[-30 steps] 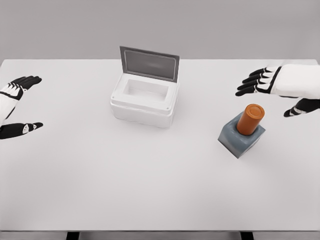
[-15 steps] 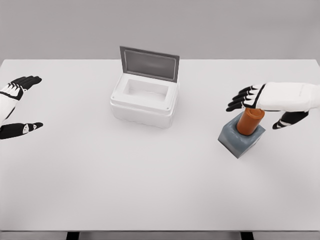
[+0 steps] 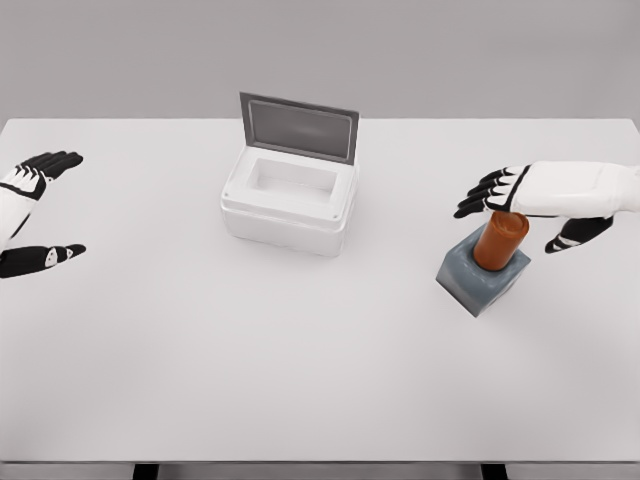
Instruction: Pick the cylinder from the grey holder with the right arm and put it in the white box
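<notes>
An orange cylinder (image 3: 500,241) stands upright in a grey holder (image 3: 481,276) at the right of the white table. My right hand (image 3: 522,212) hovers over the cylinder's top and hides only its back edge, with the black fingers (image 3: 483,194) spread to the left and the thumb (image 3: 572,234) to the right; it is open. The white box (image 3: 288,201) sits at the centre back, its grey lid (image 3: 298,127) standing open behind it. My left hand (image 3: 30,210) rests open at the far left edge.
The white table (image 3: 300,350) stretches wide between the box and the holder and towards its front edge. A grey wall lies behind the table.
The right hand came down and to the left from the back right until it is over the cylinder's top. In the last half second it barely shifted. The left hand stayed still.
</notes>
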`<state>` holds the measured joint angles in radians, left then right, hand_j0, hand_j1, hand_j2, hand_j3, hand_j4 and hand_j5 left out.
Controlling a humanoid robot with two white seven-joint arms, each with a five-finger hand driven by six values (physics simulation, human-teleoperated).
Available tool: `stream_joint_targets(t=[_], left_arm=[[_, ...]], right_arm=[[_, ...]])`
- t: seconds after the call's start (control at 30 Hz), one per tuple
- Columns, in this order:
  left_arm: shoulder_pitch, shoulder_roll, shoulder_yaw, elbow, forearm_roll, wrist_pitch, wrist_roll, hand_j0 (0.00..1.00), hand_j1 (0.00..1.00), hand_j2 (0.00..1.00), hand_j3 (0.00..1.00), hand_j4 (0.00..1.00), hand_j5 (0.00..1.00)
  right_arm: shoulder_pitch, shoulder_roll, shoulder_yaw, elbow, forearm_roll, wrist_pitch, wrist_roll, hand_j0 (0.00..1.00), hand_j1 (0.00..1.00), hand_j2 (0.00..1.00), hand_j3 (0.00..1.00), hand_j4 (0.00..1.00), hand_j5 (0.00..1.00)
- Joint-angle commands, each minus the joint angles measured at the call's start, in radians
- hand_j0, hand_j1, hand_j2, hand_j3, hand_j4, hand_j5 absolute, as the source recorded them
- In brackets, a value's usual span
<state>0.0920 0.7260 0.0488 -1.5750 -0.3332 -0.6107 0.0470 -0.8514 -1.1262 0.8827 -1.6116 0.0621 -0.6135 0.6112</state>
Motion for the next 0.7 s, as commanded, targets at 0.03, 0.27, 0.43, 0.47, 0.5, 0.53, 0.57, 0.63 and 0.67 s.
stream_joint_targets(t=[0.03,0.27,0.43,0.47,0.5,0.53,0.57,0.63,0.67], left_arm=[[-0.002,0.001,-0.001,0.000,0.006,0.000,0.001,1.00,1.00,1.00,1.00,1.00,1.00],[0.000,0.001,0.000,0.000,0.006,0.000,0.001,1.00,1.00,1.00,1.00,1.00,1.00],[-0.002,0.001,0.000,0.000,0.006,0.000,0.001,1.00,1.00,1.00,1.00,1.00,1.00],[-0.002,0.001,0.000,0.000,0.006,0.000,0.001,1.00,1.00,1.00,1.00,1.00,1.00],[-0.002,0.001,0.000,0.000,0.006,0.000,0.001,1.00,1.00,1.00,1.00,1.00,1.00],[-0.002,0.001,0.000,0.000,0.006,0.000,0.001,1.00,1.00,1.00,1.00,1.00,1.00],[-0.002,0.001,0.000,0.000,0.006,0.000,0.001,1.00,1.00,1.00,1.00,1.00,1.00],[-0.002,0.001,0.000,0.000,0.006,0.000,0.001,1.00,1.00,1.00,1.00,1.00,1.00],[-0.002,0.001,0.000,0.000,0.006,0.000,0.001,1.00,1.00,1.00,1.00,1.00,1.00]], right_arm=[[0.000,0.009,0.015,0.004,0.008,0.003,0.000,0.99,0.99,0.99,0.99,0.99,0.99],[0.000,0.008,0.044,-0.007,0.012,0.003,0.000,0.97,0.97,0.97,0.97,0.97,0.97],[-0.006,0.006,0.045,-0.007,0.010,0.003,0.000,0.66,0.66,0.66,0.66,0.66,0.66],[-0.006,0.006,0.044,-0.005,0.010,0.003,0.000,0.62,0.62,0.62,0.62,0.62,0.62],[-0.006,0.006,0.044,-0.007,0.010,0.003,0.000,0.57,0.57,0.57,0.57,0.57,0.57],[-0.008,0.006,0.044,-0.005,0.010,0.003,0.000,0.56,0.56,0.56,0.56,0.56,0.56],[-0.008,0.006,0.044,-0.005,0.010,0.003,0.000,0.56,0.56,0.56,0.56,0.56,0.56],[-0.006,0.006,0.044,-0.005,0.010,0.003,0.000,0.46,0.46,0.46,0.46,0.46,0.46],[-0.006,0.008,0.045,-0.007,0.010,0.003,0.000,0.45,0.45,0.45,0.45,0.45,0.45]])
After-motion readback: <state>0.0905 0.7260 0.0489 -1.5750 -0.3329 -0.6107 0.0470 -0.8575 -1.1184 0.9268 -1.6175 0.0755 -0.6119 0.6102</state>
